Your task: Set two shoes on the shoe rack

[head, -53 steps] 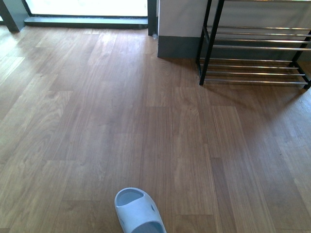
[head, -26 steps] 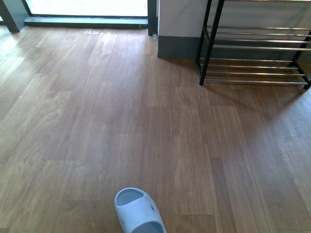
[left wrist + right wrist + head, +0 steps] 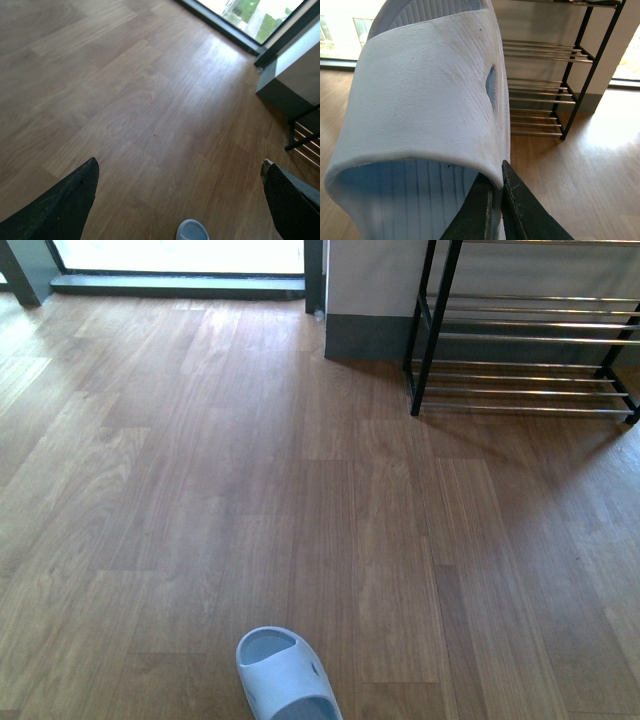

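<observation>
Item one – pale blue-white rubber slide sandal [image 3: 287,677]: lies flat on the brown wood-plank floor [image 3: 200,490] at the near edge of the front view, its open toe towards the room and its heel end cut off by the frame; its rounded toe also shows in the left wrist view [image 3: 192,231]. Item two – second pale blue-white slide sandal [image 3: 420,100]: off the floor, filling most of the right wrist view, textured strap uppermost and ribbed footbed visible beneath it. Right hand [image 3: 497,172]: black fingers [image 3: 520,210] pinched nearly together on the edge of that sandal's strap, the rim clamped between them. Left hand [image 3: 179,164]: black fingers [image 3: 65,200] spread wide apart with only floor between them, gripping nothing, hanging above the planks near the first sandal. Item three – tall open shoe rack with thin black metal frame and chrome horizontal bars [image 3: 520,340]: stands on the floor at the far right of the front view, against a white wall with a grey skirting [image 3: 365,335], well apart from the floor sandal; its tiers show beyond the held sandal in the right wrist view [image 3: 545,90], and one corner shows in the left wrist view [image 3: 305,137]. Bright glazed doorway with dark threshold [image 3: 180,282]: far left of the rack.
</observation>
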